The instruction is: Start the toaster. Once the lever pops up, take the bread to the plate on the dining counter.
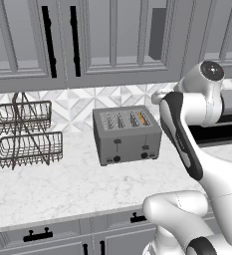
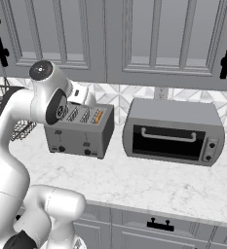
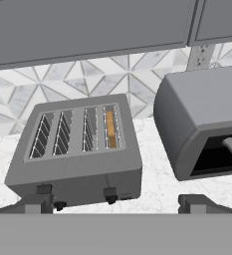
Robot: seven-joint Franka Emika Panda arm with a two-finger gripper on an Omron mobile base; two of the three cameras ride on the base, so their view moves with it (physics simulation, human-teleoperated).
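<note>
The white arm is seen raised above the marble worktop [image 1: 62, 184], its elbow bent and its forearm angled toward the backsplash, so that the hand is held high over the space between the toaster [image 1: 127, 134] and the toaster oven [image 2: 172, 131]. In the hand view the gripper [image 3: 118, 204] is looked along from above and in front of the toaster; its two dark fingertips [image 3: 35, 204] are set wide apart at the bottom edge, with nothing between them and nothing touched.

The toaster stands on the worktop against the patterned tile wall, its four slots facing up. The bread [image 3: 110, 129] is seen as a thin orange-brown slice standing in the slot nearest the toaster oven, only its top edge showing. Two small levers and two dark knobs are carried on the toaster's front face; the left lever sits near the top of its track, and the right one is pushed down.

No brand, label or writing can be read on either appliance.

In the left base view the toaster oven is largely hidden behind the arm. A two-tier wire basket rack [image 1: 25, 134] stands well apart to the toaster's far side, and in the right base view it is cut off by the frame and the arm. An outlet [image 3: 201, 56] on the wall is partly cropped.
</note>
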